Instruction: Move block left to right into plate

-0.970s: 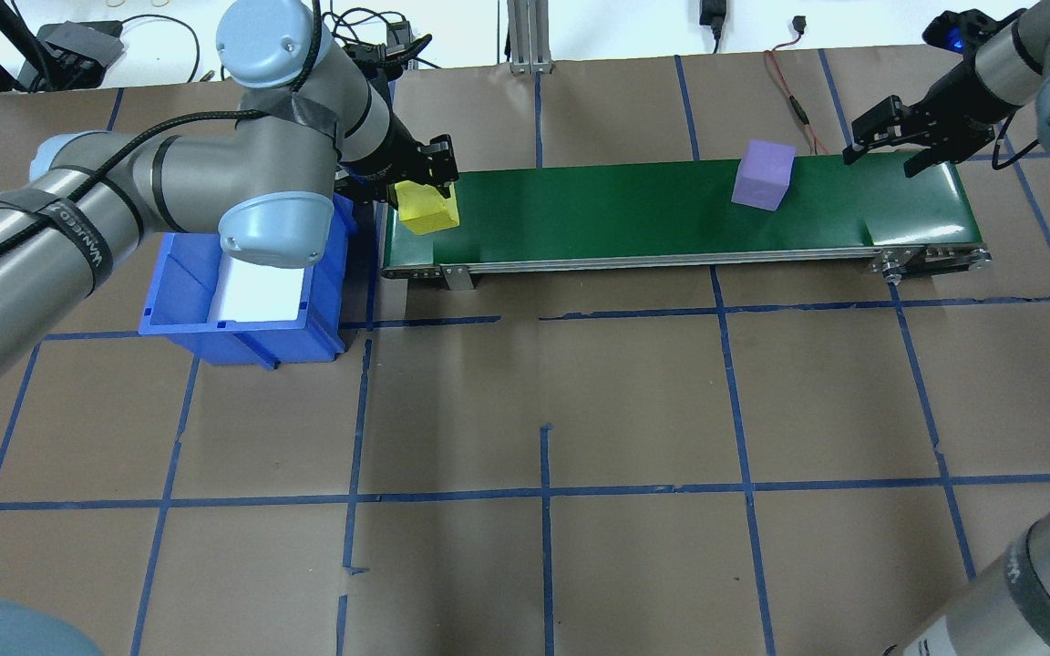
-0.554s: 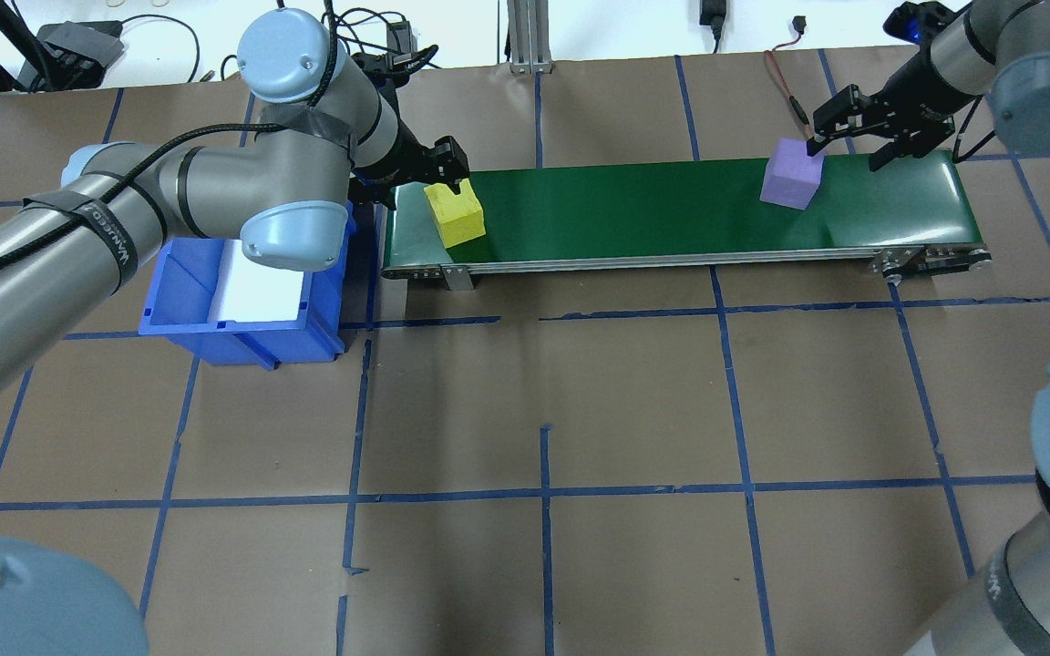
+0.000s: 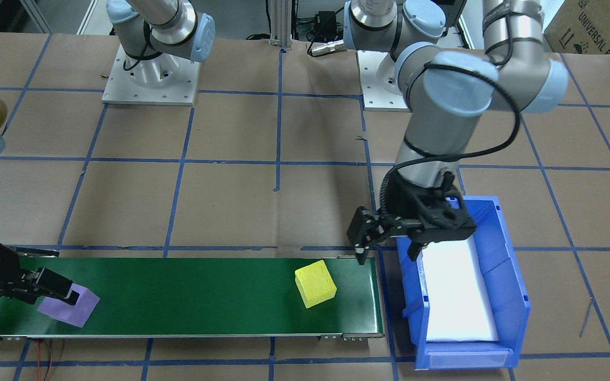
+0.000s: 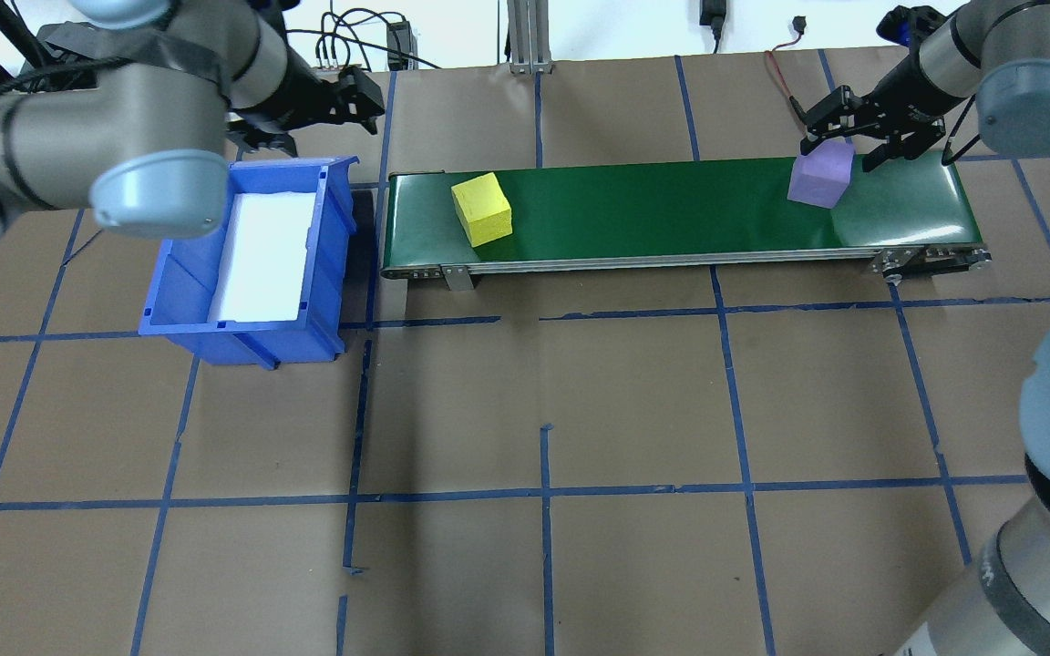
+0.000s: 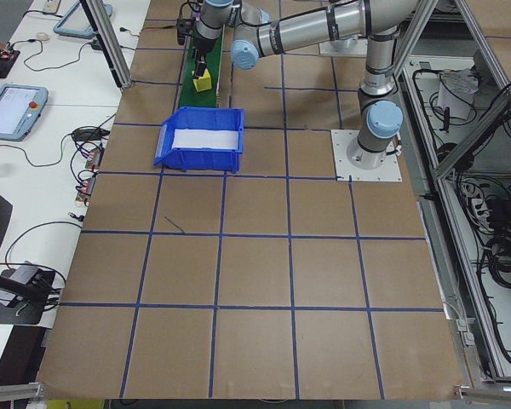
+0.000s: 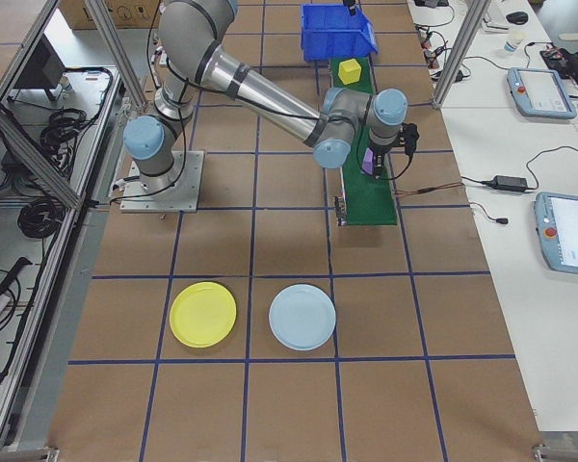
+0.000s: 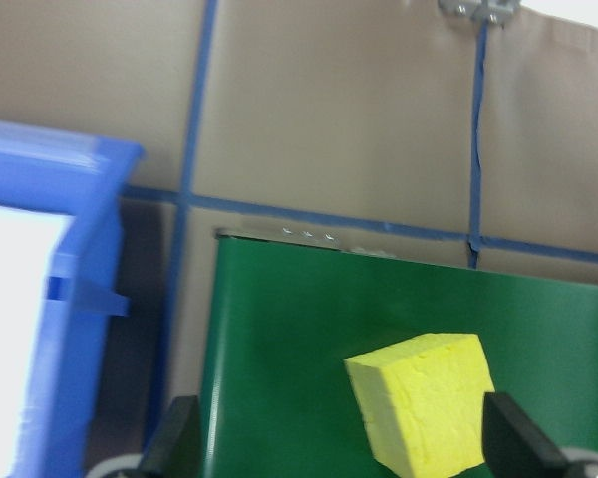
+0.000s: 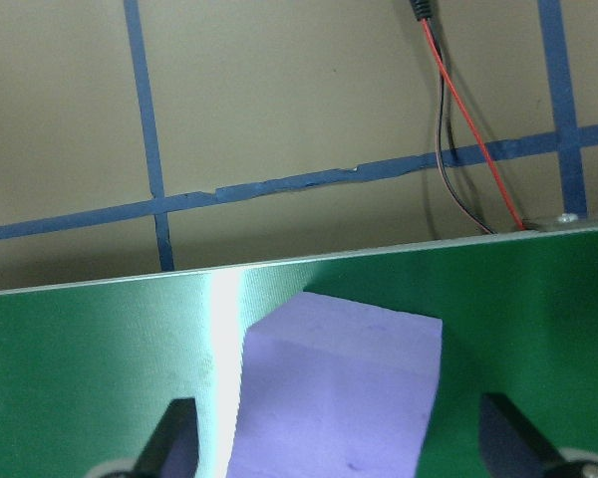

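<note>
Left claw [image 4: 343, 100] has pulled back off the yellow block [image 4: 481, 210], fingers apart, near the blue bin [image 4: 329, 264]. Right claw [image 4: 847, 128] straddles the purple block [image 4: 821, 178] on the belt [image 4: 671, 214], fingers spread. Yellow plate [image 6: 203, 315] sits well apart on the desk.

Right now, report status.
Left gripper open, empty, by the blue plastic bin. Right gripper open, straddling purple foam block on green conveyor belt. Round yellow plastic plate empty.
</note>
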Controlling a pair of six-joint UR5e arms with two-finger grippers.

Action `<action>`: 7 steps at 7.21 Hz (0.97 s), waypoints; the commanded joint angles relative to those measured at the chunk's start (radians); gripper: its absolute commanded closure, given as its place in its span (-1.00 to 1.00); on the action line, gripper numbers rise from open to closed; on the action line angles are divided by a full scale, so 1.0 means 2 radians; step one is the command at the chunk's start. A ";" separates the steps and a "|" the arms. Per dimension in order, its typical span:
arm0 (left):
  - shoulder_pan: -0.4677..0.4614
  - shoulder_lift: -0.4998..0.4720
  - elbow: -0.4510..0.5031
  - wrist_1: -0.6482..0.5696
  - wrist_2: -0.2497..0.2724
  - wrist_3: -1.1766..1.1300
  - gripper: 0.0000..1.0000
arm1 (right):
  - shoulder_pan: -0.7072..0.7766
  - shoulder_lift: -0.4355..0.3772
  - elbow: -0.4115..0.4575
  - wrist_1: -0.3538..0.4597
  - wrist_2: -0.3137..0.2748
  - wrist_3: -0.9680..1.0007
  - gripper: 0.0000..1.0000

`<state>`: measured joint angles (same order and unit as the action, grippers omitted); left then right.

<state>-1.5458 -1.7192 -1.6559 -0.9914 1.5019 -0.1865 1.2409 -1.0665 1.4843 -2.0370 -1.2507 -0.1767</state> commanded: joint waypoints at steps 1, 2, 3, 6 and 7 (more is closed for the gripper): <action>0.042 0.096 0.001 -0.175 0.008 0.030 -1.00 | 0.000 0.025 -0.029 -0.001 -0.010 0.022 -1.00; 0.043 0.119 0.000 -0.249 0.027 0.032 -1.00 | 0.000 0.029 -0.030 -0.001 -0.013 0.027 -1.00; 0.041 0.126 0.000 -0.279 0.039 0.032 -1.00 | 0.000 0.031 -0.024 0.002 -0.033 0.026 -0.98; 0.043 0.127 -0.001 -0.272 0.031 0.030 -1.00 | 0.000 0.029 -0.004 0.014 -0.075 0.020 -0.34; 0.043 0.128 -0.001 -0.272 0.037 0.032 -1.00 | 0.000 0.026 -0.007 0.016 -0.090 0.016 -0.05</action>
<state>-1.4600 -1.4656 -1.6579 -1.5377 1.5702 -0.1246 1.2410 -1.0091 1.4727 -2.0117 -1.3917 -0.1372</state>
